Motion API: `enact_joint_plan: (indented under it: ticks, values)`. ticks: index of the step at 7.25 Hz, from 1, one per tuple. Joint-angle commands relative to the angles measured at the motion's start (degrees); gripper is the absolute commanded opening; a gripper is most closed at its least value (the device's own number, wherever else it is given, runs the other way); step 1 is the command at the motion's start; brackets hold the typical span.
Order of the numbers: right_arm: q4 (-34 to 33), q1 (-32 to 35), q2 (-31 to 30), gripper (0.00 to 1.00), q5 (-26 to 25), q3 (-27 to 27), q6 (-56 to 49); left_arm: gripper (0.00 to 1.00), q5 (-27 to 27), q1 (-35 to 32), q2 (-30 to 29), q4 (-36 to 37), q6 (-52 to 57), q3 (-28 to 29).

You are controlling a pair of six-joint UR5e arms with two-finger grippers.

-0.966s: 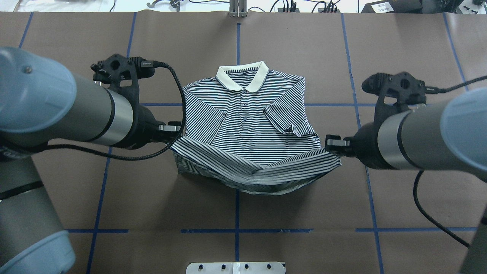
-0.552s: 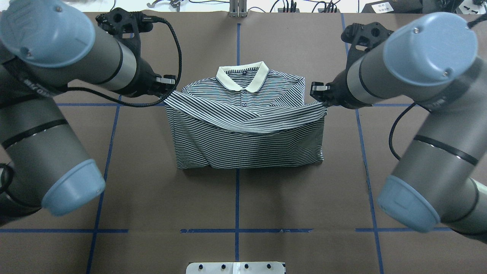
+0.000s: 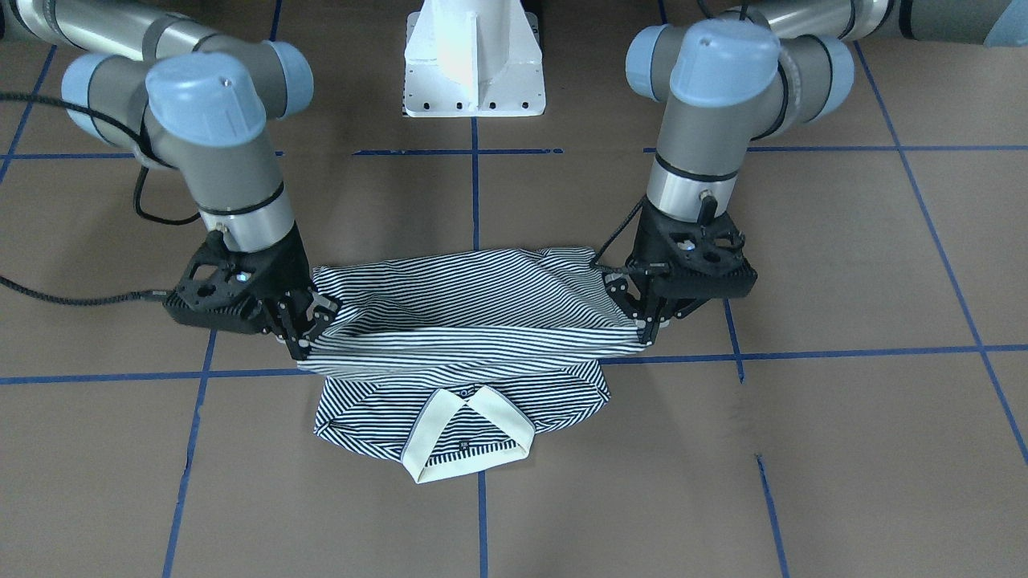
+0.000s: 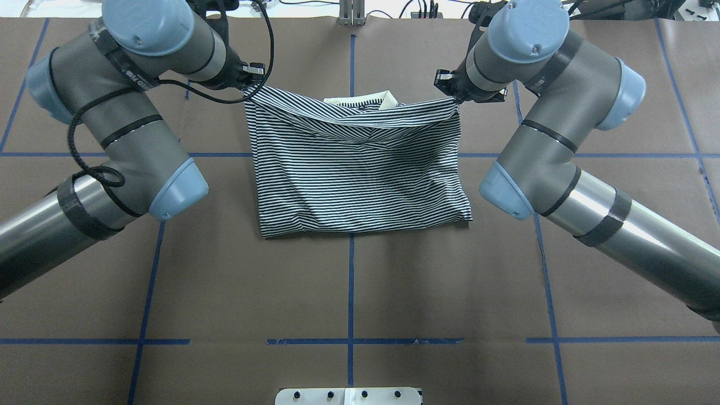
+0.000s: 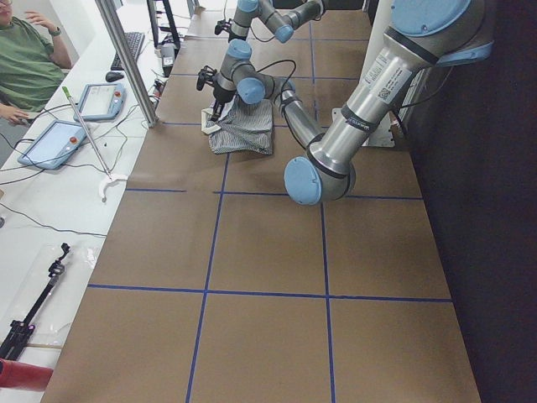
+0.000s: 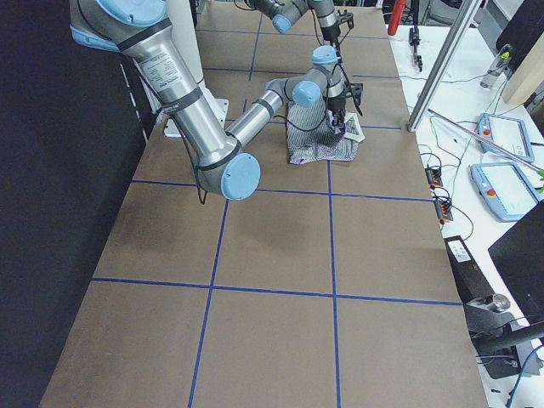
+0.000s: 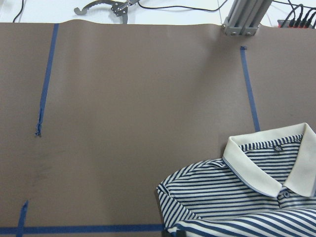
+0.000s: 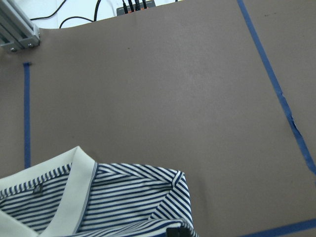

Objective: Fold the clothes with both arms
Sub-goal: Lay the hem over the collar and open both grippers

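The left gripper pinches the shirt's hem corner at 10 o'clock and the right gripper the corner at 2 o'clock, both pointing down, with the hem raised over the collar. The elbows are bent and the forearms run back toward 8 and 4 o'clock. The shirt lies folded mid-table

We cannot read any words or numbers here. The left arm has small pale letters on its black band, but they are too tiny for us to make out. A white sticker on that arm is just a blur. The dark tag inside the collar of the shirt shows nothing we can read.
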Motion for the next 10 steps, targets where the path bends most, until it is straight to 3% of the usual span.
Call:
enact_joint_plan:
  ticks: [1,3,5,6,7,8,9,10]
  values:
    - [11.9,0.9,4.7,0.0,-1.1,-16.3,0.0,0.0,1.8,-0.1,-2.2,-8.2,0.7,11.4]
    - [12.7,0.4,4.5,0.0,-1.2,-17.4,0.0,0.0,2.0,0.9,-3.6,-15.3,1.1,20.0]
    - [12.7,-0.3,3.5,0.0,-1.3,-17.5,0.0,0.0,2.0,3.0,-3.4,-15.6,0.8,19.7]
    - [12.7,-1.2,3.1,0.43,-2.4,-17.5,0.3,0.61,2.0,3.0,-3.2,-15.7,1.1,19.5]
    - [13.0,-2.9,2.9,0.99,-6.9,-17.1,0.3,1.0,2.0,3.0,-1.3,-16.8,1.2,16.9]
    - [12.8,-2.3,2.7,1.0,-6.4,-15.8,-0.8,1.0,1.3,3.0,3.0,-17.0,3.9,9.3]
    - [12.9,0.2,2.5,1.0,-2.8,-15.3,-7.4,1.0,-0.2,3.0,7.2,-16.9,9.3,3.0]
    - [13.0,3.1,-0.2,1.0,2.4,-13.2,-14.6,1.0,-1.1,3.0,9.8,-17.2,9.7,0.7]
